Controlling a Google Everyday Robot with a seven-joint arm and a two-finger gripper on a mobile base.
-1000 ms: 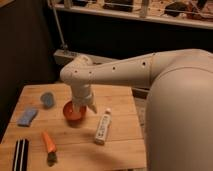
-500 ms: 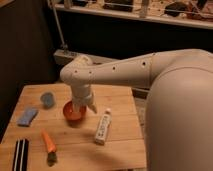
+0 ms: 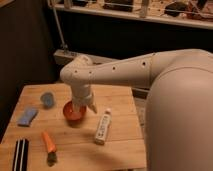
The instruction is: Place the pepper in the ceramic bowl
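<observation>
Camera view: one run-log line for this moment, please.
gripper: over ceramic bowl, jaws open | pepper: on table, not held | task: pending

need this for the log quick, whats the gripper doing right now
gripper: open, holding nothing, poised over the ceramic bowl; the pepper lies on the table.
</observation>
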